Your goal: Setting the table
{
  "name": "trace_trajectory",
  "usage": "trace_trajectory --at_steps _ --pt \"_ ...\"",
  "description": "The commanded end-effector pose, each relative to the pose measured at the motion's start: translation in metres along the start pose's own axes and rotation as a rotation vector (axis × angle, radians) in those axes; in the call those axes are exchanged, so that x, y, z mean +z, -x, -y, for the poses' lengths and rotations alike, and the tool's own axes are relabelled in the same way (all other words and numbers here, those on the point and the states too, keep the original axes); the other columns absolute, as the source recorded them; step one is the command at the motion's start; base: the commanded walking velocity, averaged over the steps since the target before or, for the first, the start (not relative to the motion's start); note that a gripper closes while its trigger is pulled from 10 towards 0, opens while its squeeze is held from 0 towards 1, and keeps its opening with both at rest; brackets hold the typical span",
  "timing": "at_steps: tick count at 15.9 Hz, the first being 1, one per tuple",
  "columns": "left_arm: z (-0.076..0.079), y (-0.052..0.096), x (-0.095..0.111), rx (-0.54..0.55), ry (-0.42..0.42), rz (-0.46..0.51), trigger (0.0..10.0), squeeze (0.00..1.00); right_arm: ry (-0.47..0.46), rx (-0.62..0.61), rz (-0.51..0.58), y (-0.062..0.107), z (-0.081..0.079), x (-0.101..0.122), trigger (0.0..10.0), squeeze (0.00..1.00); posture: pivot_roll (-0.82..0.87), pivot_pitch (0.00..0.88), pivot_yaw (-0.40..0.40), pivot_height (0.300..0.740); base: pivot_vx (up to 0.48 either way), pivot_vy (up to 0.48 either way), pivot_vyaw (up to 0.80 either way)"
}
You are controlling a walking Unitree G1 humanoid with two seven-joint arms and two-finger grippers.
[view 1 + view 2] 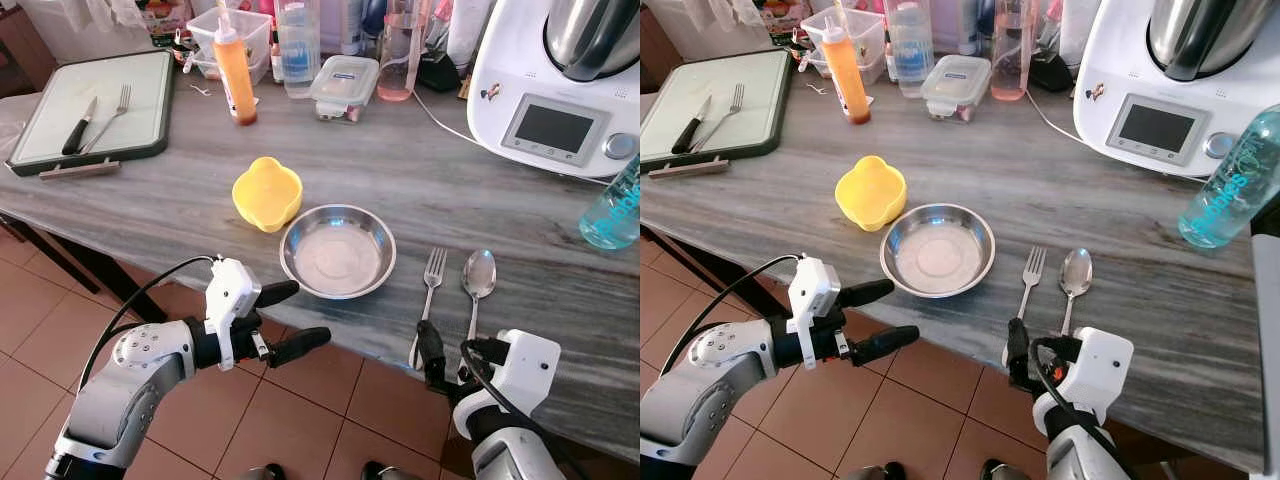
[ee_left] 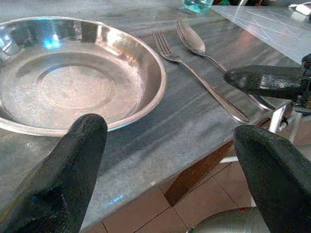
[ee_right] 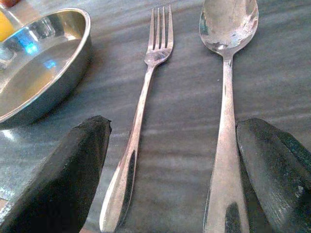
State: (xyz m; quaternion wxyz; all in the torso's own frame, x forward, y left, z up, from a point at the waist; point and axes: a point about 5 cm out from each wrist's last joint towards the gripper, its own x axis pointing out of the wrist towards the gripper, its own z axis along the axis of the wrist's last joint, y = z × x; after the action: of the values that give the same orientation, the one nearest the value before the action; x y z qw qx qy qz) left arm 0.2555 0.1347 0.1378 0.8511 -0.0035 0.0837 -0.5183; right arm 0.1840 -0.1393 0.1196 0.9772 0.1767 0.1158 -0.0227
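Right gripper (image 1: pixel 447 362), fingers apart, holding nothing, at table edge by handles of fork (image 1: pixel 428 298) and spoon (image 1: pixel 477 285). Left gripper (image 1: pixel 288 318), likewise spread and empty, just off edge below steel plate (image 1: pixel 337 251).

Risk: handles near edge; careless nudge could knock cutlery to floor.

Containers: plate empty; yellow bowl (image 1: pixel 267 192) touching it, apparently empty; lidded box (image 1: pixel 344 86) behind, contents unclear.

The blue bottle (image 1: pixel 614 206) and white appliance (image 1: pixel 560 80) are cut off at the frame edge.
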Motion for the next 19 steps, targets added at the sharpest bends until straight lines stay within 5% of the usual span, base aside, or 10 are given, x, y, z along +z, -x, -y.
trace_trajectory --at_steps 1,8,12,19 --pt "-0.001 0.001 -0.003 0.001 -0.010 -0.019 10.0 0.00 -0.031 0.040 -0.005 0.003 -0.008 -0.001 10.0 0.22 0.04 0.171 0.058 0.740 0.000 0.000 0.00" --pt "-0.002 0.000 -0.005 0.000 -0.009 -0.020 10.0 0.00 -0.027 0.043 -0.005 0.004 -0.006 -0.001 10.0 0.22 0.04 0.172 0.056 0.740 0.000 0.000 0.00" --pt "-0.003 0.000 -0.005 0.005 -0.009 -0.016 10.0 0.00 0.050 0.024 0.034 0.010 0.005 0.006 10.0 0.22 0.04 0.166 0.058 0.740 0.000 0.000 0.00" --pt "-0.007 -0.003 -0.004 0.009 -0.017 0.002 10.0 0.00 0.276 0.077 0.277 0.014 -0.007 0.040 10.0 0.24 0.04 0.143 0.056 0.740 0.000 0.000 0.00"
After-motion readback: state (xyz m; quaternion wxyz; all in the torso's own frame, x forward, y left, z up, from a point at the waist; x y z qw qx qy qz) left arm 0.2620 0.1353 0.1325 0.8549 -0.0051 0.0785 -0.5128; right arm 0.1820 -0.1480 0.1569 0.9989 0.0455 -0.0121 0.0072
